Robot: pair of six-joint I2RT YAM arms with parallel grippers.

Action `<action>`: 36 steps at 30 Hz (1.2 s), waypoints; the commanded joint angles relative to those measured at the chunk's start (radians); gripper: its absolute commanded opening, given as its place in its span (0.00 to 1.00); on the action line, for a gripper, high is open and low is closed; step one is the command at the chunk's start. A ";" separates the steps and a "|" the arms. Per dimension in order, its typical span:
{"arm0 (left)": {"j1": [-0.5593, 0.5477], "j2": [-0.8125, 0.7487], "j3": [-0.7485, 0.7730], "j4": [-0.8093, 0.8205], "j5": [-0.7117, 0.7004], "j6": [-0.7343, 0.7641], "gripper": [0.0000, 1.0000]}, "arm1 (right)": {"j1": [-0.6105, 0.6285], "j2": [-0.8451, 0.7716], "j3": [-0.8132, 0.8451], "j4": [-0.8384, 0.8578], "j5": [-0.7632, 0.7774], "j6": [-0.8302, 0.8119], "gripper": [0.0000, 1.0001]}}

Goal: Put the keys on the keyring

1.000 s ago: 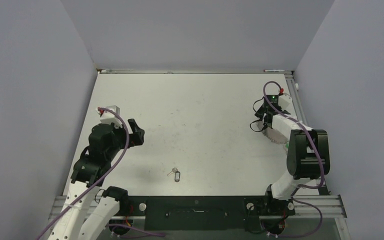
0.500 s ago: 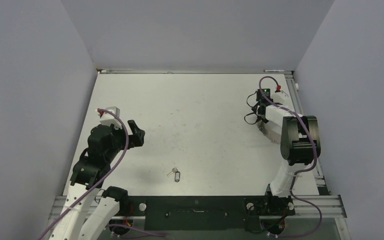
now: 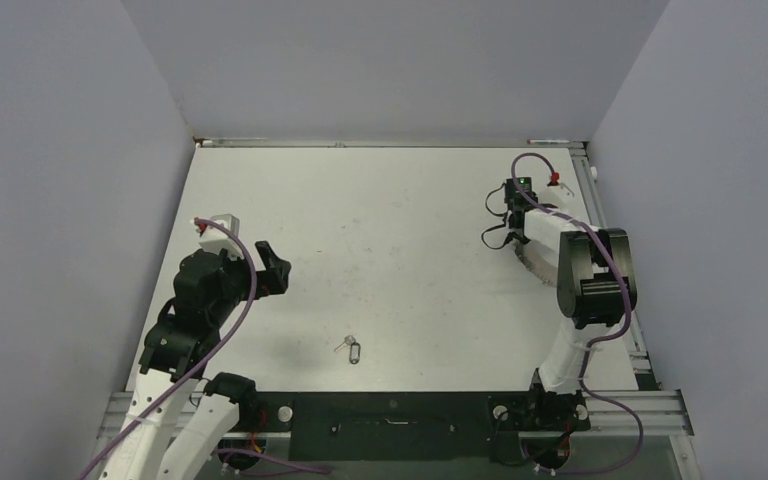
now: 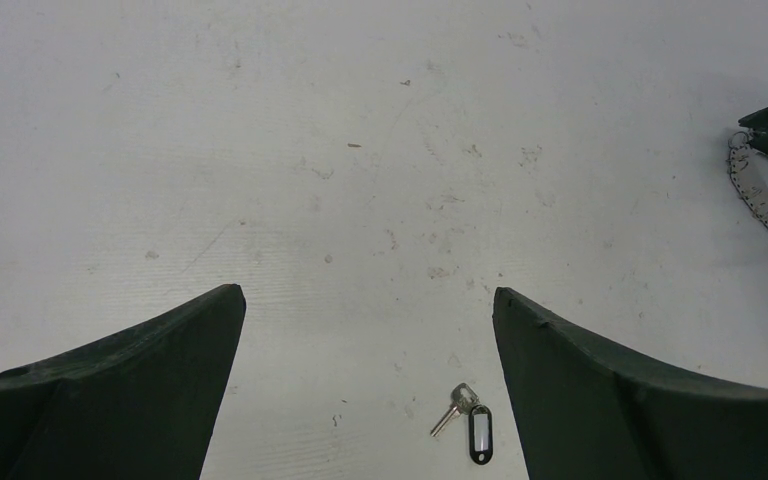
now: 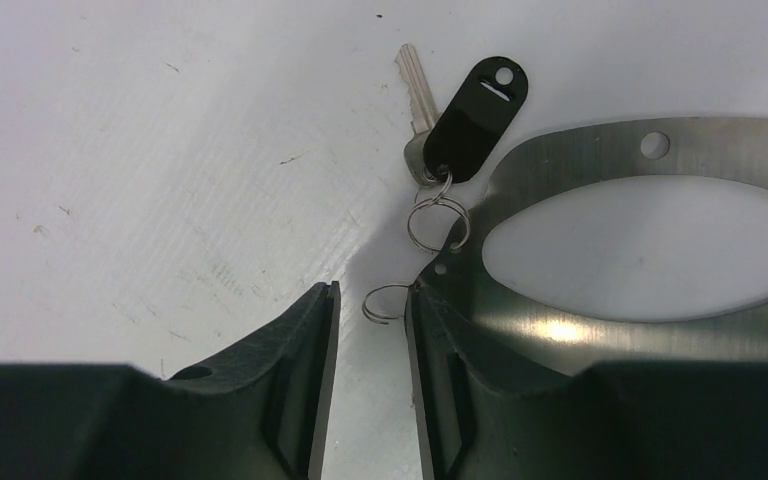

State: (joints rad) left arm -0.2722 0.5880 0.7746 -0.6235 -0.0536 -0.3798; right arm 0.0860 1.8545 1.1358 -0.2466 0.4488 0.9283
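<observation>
Here the right gripper (image 5: 370, 300) sits nearly closed beside the keyring (image 5: 600, 330), grip unclear; the left gripper (image 4: 367, 295) gapes above bare table

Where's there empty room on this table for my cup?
The middle and far part of the table is bare, between the left gripper and right gripper. Crowded: the right edge, with a metal ring and a tagged key. A second key lies front centre.

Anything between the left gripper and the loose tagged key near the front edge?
Nothing. The top view shows only bare table between the left gripper and the tagged key.
</observation>
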 commanded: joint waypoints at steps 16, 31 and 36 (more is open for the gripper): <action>0.006 0.004 0.000 0.044 0.018 0.017 0.93 | 0.008 0.089 0.049 0.076 0.021 -0.027 0.15; 0.006 -0.004 0.000 0.042 0.012 0.016 0.93 | 0.016 -0.019 -0.087 0.282 -0.215 -0.268 0.05; 0.007 -0.009 -0.002 0.041 0.009 0.016 0.93 | 0.037 -0.119 -0.210 0.389 -0.412 -0.383 0.05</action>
State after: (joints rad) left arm -0.2722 0.5892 0.7746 -0.6235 -0.0467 -0.3794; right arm 0.0971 1.8412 1.0039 0.0277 0.2192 0.6617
